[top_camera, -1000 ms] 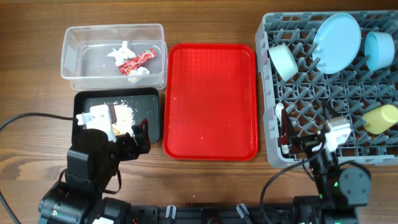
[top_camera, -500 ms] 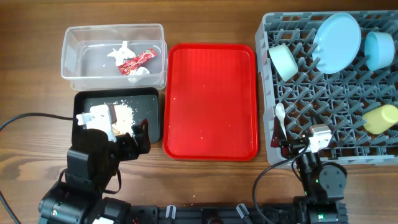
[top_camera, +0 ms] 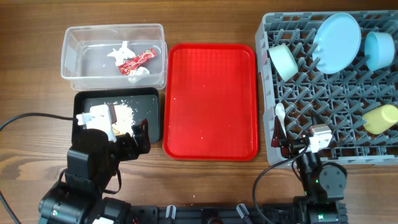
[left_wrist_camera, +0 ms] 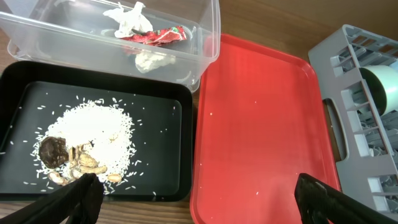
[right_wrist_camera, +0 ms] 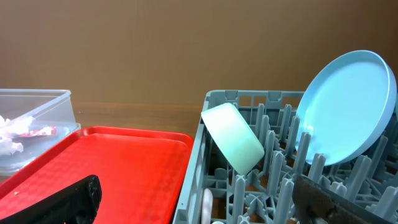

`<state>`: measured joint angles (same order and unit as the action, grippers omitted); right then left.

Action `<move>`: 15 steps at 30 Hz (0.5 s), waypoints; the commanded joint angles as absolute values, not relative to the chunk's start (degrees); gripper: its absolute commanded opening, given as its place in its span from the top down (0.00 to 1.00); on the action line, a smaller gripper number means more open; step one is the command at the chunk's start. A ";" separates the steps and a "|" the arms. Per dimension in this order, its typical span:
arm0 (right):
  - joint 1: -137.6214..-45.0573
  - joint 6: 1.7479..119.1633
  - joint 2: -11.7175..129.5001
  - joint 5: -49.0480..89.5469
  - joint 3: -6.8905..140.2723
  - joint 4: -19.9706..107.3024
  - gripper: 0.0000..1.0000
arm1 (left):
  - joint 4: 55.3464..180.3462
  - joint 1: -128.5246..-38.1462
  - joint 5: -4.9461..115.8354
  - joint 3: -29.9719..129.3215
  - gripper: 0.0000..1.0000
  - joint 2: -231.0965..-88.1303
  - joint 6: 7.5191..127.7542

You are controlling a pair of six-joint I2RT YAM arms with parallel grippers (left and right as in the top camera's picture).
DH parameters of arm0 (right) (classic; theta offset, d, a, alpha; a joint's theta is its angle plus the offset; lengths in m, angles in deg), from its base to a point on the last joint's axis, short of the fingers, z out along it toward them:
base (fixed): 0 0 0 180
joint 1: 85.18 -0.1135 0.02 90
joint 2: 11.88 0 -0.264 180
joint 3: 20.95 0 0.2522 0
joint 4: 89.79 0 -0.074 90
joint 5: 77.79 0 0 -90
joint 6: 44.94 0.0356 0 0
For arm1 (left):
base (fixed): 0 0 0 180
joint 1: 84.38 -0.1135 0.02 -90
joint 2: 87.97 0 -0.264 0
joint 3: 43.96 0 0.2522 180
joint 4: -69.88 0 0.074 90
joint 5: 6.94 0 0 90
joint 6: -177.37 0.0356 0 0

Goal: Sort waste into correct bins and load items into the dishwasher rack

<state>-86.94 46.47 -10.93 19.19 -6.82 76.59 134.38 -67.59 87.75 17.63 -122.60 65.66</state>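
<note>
The dishwasher rack [top_camera: 266, 93] fills the table from 2 to 4 o'clock. The red tray [top_camera: 210, 99] lies at centre, bare but for a few specks. The clear tub [top_camera: 69, 59] sits at 10 o'clock and the black tray [top_camera: 149, 115] at 8 o'clock, the two just beside each other.

Inside the rack, the light blue plate [top_camera: 336, 42] stands on edge at 12 o'clock, with the light blue bowl [top_camera: 379, 50] at 1 o'clock. The pale green bowl [top_camera: 283, 61] leans at 10 o'clock, and the yellow cup [top_camera: 380, 118] lies at 4 o'clock. The white spoon [top_camera: 279, 118] rests by the wall at 8 o'clock. I cannot make out a fork.

The red wrapper [top_camera: 137, 61] and tissue [top_camera: 120, 51] are in the tub, and the food scraps [left_wrist_camera: 81, 146] are heaped in the black tray.

The right gripper [right_wrist_camera: 196, 186] hangs at the rack's 7 o'clock corner, its fingers spread wide and holding nothing. The left gripper [left_wrist_camera: 198, 186] hangs over the black tray's 6 o'clock rim, also spread and empty.

Sorting and loading look about done, so the sensible step is to clear the right arm. It should rise straight up before swinging, because the spoon handle and the rack wall are close at its 11 o'clock.

The freest room is above the red tray and along the table's 6 o'clock edge. The rack pegs and the tub's tall walls are the things to stay clear of
</note>
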 commanded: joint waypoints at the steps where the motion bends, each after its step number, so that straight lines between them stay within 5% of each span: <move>1: -86.80 46.62 -11.61 17.99 -6.87 76.79 0.00 | 134.23 -67.39 88.51 17.26 0.00 -122.58 65.31; 15: -86.80 46.60 -11.61 17.99 -6.87 76.79 0.00 | 135.10 -70.28 88.38 17.11 0.00 -121.64 65.29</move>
<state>-86.94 46.47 -10.93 19.19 -6.82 76.59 134.47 -67.76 87.75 17.63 -122.60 65.66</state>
